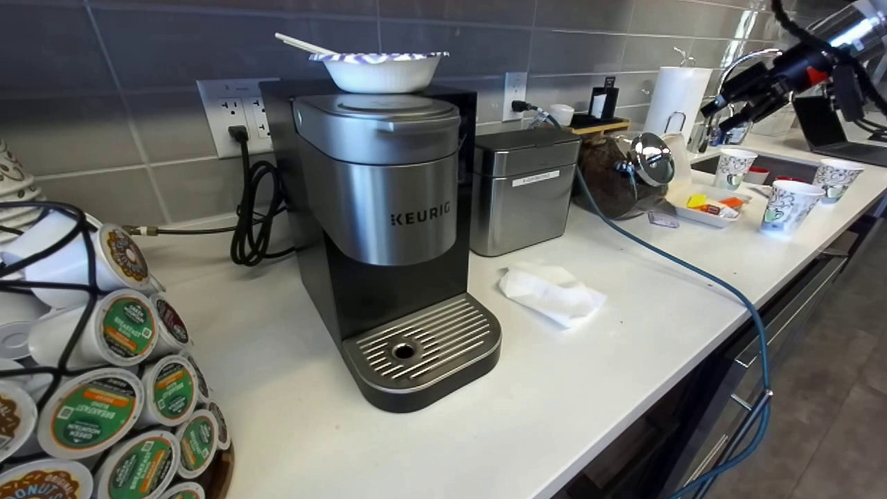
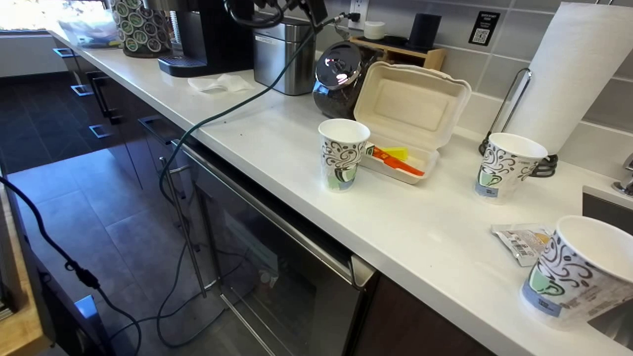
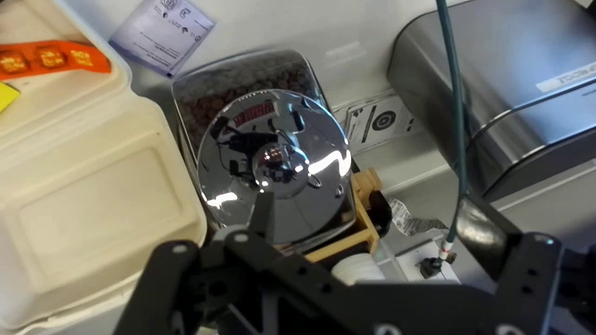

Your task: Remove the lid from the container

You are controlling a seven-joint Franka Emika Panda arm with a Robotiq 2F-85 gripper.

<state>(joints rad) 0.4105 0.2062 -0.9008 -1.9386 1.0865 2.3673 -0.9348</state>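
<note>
the fingers of the gripper (image 3: 368, 209) are held apart. below the gripper and apart from it, the pale container (image 2: 388, 169) is positioned with its lid (image 2: 415, 99) raised, beside a metal-topped transparent jar (image 3: 251, 74).

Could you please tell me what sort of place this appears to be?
Probably an office break room or shared kitchenette, judging by the Keurig coffee maker, the many coffee pods and the patterned paper cups.
</note>
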